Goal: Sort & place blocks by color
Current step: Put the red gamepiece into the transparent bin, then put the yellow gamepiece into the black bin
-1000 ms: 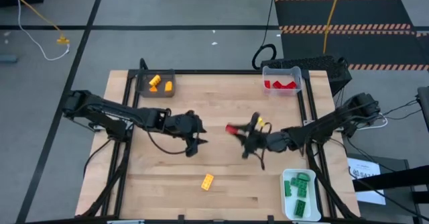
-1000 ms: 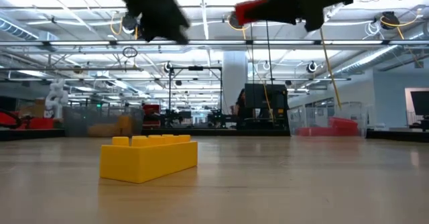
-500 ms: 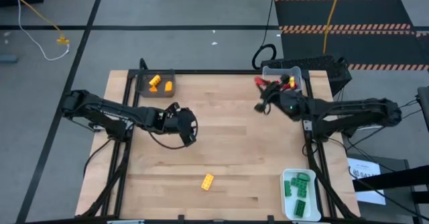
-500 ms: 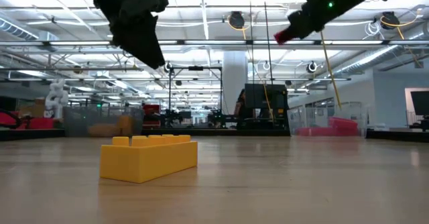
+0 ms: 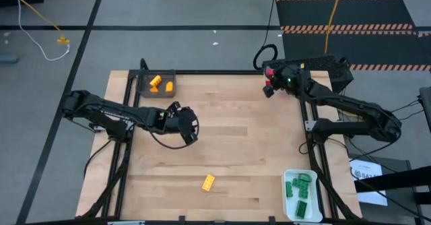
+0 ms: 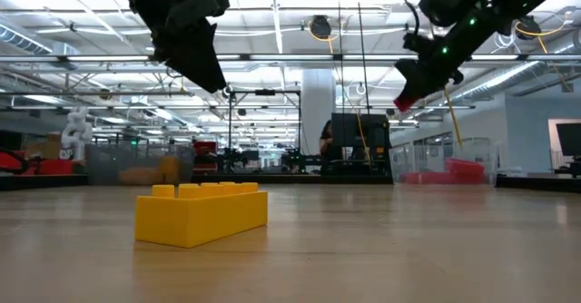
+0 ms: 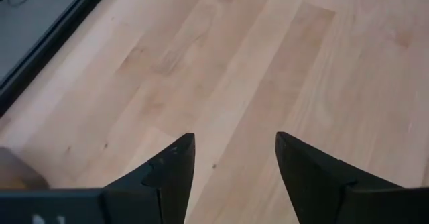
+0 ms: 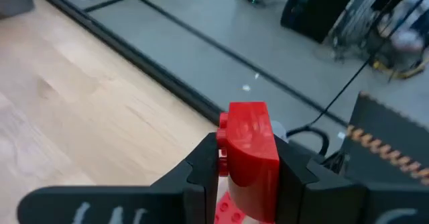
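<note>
My right gripper (image 5: 269,87) hangs over the table's far right corner, shut on a red block (image 8: 249,133); the low view shows this block (image 6: 405,101) high above the wood. My left gripper (image 5: 189,129) stands open over bare wood left of the table's centre, nothing between its fingers (image 7: 175,158). A yellow-orange block (image 5: 209,182) lies flat on the table near the front edge. The clear tray (image 6: 451,169) at the far right holds red blocks; the arm covers most of it in the high view. My right gripper pinches the red block between its two fingers, one on each of two opposite side faces (image 8: 267,162). The block's rounded upper end sticks out past the fingertips. The fingers slant downward. The block is lifted clear, high over the table's far right corner.
A dark grey tray (image 5: 144,85) with yellow-orange blocks stands at the far left corner. A white tray (image 5: 289,199) with several green blocks stands at the near right corner. Bare wood lies between the two arms.
My right gripper has swung from the table's centre to the far right corner, turning as it went and keeping the red block in its fingers. My left gripper has turned and tipped while staying near the same spot.
</note>
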Controlling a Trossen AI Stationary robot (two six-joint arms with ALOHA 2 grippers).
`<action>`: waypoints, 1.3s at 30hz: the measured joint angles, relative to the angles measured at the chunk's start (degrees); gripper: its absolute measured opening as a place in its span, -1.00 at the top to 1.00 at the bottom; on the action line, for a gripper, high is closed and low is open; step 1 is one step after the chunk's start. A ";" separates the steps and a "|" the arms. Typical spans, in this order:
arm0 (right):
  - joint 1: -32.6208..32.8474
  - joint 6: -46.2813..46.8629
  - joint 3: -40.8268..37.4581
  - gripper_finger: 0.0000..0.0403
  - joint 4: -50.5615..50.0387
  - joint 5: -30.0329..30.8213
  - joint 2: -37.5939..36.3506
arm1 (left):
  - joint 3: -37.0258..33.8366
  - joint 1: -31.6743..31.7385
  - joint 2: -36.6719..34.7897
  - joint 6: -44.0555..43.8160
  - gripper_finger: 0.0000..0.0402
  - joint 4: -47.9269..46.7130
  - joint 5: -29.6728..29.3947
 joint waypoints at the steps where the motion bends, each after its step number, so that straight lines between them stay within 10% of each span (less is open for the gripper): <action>1: -1.07 0.04 0.00 0.62 -0.11 -1.01 0.56 | 0.00 0.00 0.00 -0.02 -0.04 0.00 0.00; 15: -11.57 2.91 0.00 0.56 0.07 -6.75 7.24 | 0.00 -0.20 -0.01 -1.62 -0.04 0.00 0.26; 29: -12.66 5.79 0.00 -0.17 0.11 -8.12 7.24 | 0.00 -0.28 0.00 -1.95 -0.04 0.00 0.52; 39: -9.22 5.63 0.00 -0.17 3.46 -24.76 6.48 | 0.02 -0.31 0.00 -3.04 -0.04 0.00 0.50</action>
